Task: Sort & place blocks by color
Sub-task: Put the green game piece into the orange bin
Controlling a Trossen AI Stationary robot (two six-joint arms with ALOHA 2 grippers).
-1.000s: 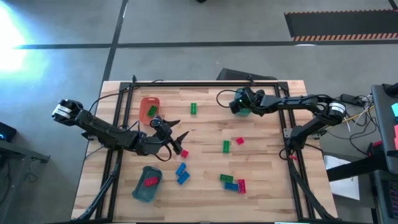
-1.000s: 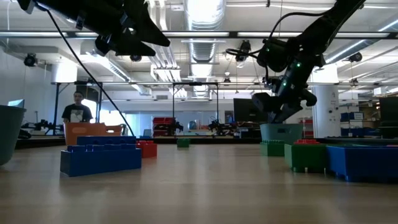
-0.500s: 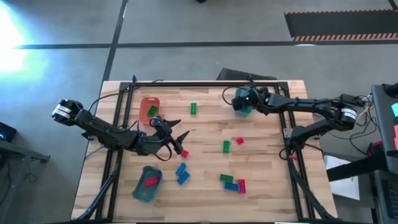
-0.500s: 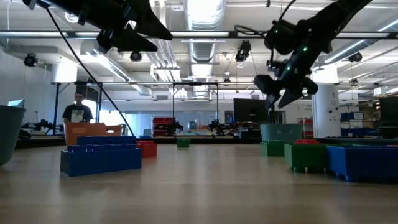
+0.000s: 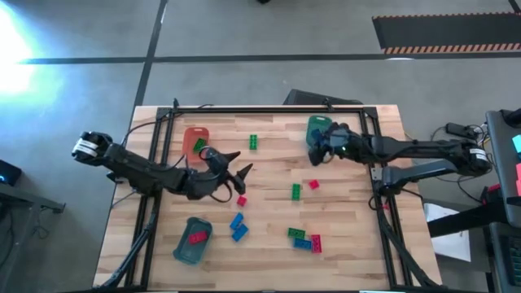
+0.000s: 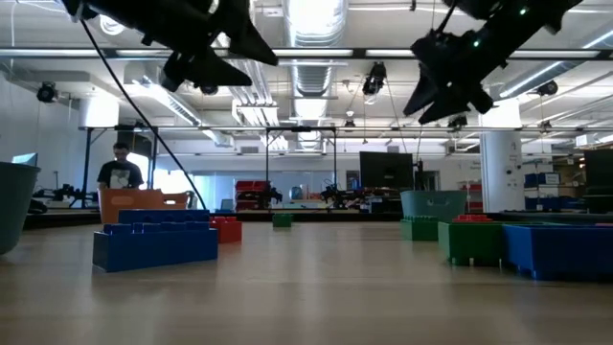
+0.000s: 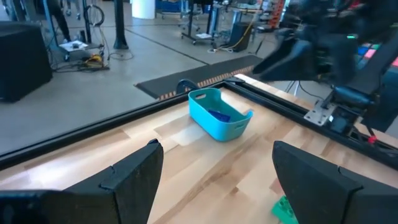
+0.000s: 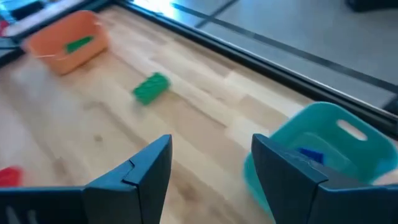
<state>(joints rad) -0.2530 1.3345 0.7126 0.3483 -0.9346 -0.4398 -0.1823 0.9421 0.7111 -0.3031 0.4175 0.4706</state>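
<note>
Small red, green and blue blocks lie scattered on the wooden table: a green one (image 5: 253, 142), a green (image 5: 295, 191) and a red one (image 5: 313, 185) at mid-table, two blue ones (image 5: 238, 226), and a mixed cluster (image 5: 304, 238) near the front. My left gripper (image 5: 242, 163) hangs open above the table, left of centre, over a red block (image 5: 241, 200). My right gripper (image 5: 314, 155) is open and raised, just on the near side of the teal tray (image 5: 319, 126), which holds a blue block (image 8: 309, 154). Nothing is between either pair of fingers.
An orange tray (image 5: 195, 140) with a green block (image 8: 78, 43) in it stands at the far left. A blue-grey tray (image 5: 191, 242) holding a red block stands at the near left. A black frame rail (image 5: 269, 108) runs along the far edge.
My right gripper has risen from just over the teal tray and moved toward the table's near edge, tipping nearer to level. My left gripper has shifted slightly toward the far right.
</note>
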